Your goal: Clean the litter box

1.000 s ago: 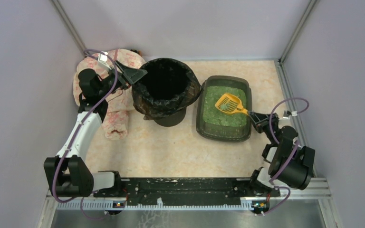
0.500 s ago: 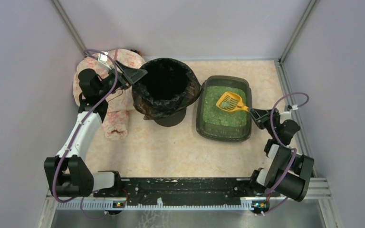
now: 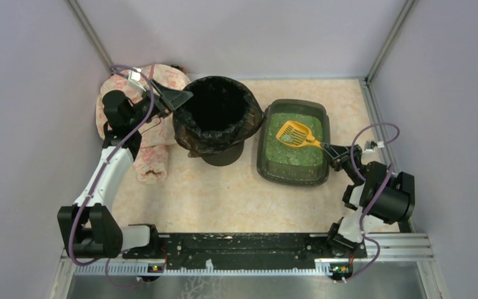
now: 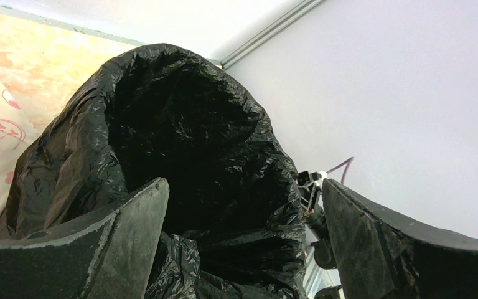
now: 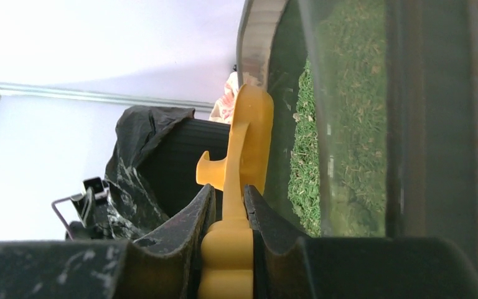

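Note:
The litter box (image 3: 263, 157), a dark tray of green granules, sits right of the middle. A yellow slotted scoop (image 3: 294, 133) hovers with its head over the granules, its handle pointing right. My right gripper (image 3: 330, 149) is shut on that handle, just past the tray's right rim. In the right wrist view the fingers (image 5: 193, 218) squeeze the scoop (image 5: 249, 134) beside the litter box (image 5: 258, 37). My left gripper (image 3: 180, 98) stands open at the left rim of the black-bagged bin (image 3: 215, 115). From the left wrist, the bin (image 4: 180, 124) fills the space ahead of the open left gripper (image 4: 243, 185).
A pink-and-white patterned cloth bundle (image 3: 151, 161) lies left of the bin, under my left arm. Grey walls close in on three sides, with metal posts in the back corners. The black base rail (image 3: 236, 243) runs along the near edge.
My right arm has shifted its elbow and wrist, and the scoop's head has slid slightly left over the granules. The left arm has not moved.

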Controlling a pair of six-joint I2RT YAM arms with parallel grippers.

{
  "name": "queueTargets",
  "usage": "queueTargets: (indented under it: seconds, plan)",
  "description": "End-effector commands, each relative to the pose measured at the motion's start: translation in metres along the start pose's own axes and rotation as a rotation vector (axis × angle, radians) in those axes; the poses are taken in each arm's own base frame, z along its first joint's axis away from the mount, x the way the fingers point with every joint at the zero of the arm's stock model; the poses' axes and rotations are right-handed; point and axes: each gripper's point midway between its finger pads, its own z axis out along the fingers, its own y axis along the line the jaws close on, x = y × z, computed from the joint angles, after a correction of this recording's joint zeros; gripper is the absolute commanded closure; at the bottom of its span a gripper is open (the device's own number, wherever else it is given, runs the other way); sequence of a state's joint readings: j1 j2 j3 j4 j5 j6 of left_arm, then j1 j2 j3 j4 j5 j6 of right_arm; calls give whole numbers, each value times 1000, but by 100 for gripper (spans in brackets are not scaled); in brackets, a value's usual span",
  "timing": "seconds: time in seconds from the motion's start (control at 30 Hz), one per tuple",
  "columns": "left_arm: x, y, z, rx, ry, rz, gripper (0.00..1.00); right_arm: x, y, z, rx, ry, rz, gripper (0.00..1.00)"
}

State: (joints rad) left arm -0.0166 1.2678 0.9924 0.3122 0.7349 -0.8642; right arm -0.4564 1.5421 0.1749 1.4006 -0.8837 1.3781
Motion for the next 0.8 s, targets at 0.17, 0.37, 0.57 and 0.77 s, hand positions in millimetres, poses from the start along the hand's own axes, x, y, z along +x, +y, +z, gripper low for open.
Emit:
queueTargets:
  seconds: [0.17, 0.37, 0.57, 0.77]
  plan:
    - [13, 13, -1, -24, 36, -35, 1, -1, 42, -1, -155, -10, -114, 100]
    - [12, 10, -2, -20, 33, -27, 1, -4, 77, -4, -236, -2, -187, 100]
    - [12, 11, -1, -21, 34, -29, 1, -13, 101, -2, -217, -18, -274, 100]
    - [11, 9, -2, -20, 28, -28, 1, -33, 137, 8, -183, -32, -344, 100]
